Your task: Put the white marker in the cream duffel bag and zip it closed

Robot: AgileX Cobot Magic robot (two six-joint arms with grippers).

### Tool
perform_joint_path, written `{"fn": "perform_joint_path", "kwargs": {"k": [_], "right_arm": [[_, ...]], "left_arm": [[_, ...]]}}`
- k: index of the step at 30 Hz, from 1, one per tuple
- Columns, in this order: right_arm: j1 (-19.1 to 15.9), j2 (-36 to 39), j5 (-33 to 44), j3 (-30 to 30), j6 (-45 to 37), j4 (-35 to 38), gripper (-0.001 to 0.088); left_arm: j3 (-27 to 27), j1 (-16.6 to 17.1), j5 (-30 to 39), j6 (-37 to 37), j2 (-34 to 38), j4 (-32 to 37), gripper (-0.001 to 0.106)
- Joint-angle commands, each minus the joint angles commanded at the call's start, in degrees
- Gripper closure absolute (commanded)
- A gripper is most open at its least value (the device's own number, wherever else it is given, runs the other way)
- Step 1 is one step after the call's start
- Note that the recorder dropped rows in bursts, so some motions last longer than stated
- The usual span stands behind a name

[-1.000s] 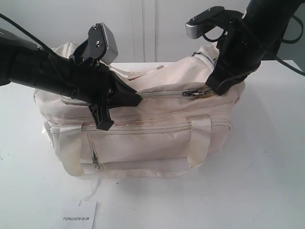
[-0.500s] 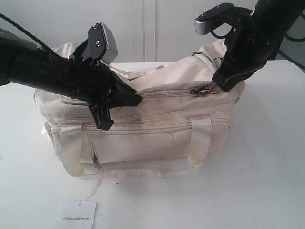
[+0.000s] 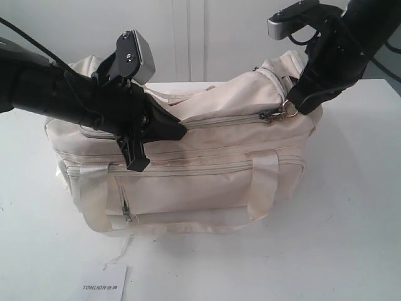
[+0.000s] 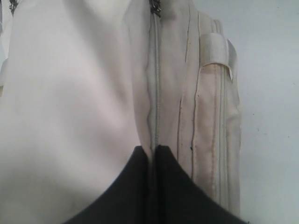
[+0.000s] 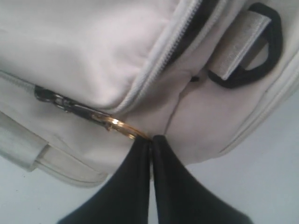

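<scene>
The cream duffel bag [image 3: 188, 169] stands on the white table, its top zipper [image 3: 225, 120] drawn shut along most of its length. My right gripper [image 3: 293, 108] [image 5: 151, 139] is shut on the gold zipper pull [image 3: 285, 113] [image 5: 122, 127] near the bag's right end, with the dark slider [image 5: 49, 98] trailing behind it. My left gripper [image 3: 182, 130] [image 4: 153, 148] is shut on the bag's fabric at the zipper seam [image 4: 155, 93], holding the left part. The white marker is out of view.
A white "TONLION" card [image 3: 103, 285] lies at the table's front edge. A black end ring [image 5: 252, 51] on a strap loop sits at the bag's right end. A pale wall stands behind the bag.
My right gripper has moved right and slightly up with the gold pull, drawing the slider further along the top zipper toward the bag's right end. The left arm has stayed still.
</scene>
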Motion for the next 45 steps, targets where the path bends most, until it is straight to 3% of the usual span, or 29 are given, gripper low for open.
{"fn": "perform_joint_path", "kwargs": {"k": [6,12,45], "right_arm": [[0.0,0.1,-3.0,0.0,-0.1,-0.4,0.0868],[-2.1,0.1,-3.4,0.0,-0.1,-0.3,0.0868],[-2.3,0.1,-12.9,0.0,-1.7,-1.0,0.0868]], "left_arm": [[0.0,0.0,0.2,0.0,0.0,0.9,0.105],[0.0,0.0,1.1,0.0,0.0,0.9,0.105],[0.0,0.0,4.7,-1.4,0.0,2.0,0.105]]}}
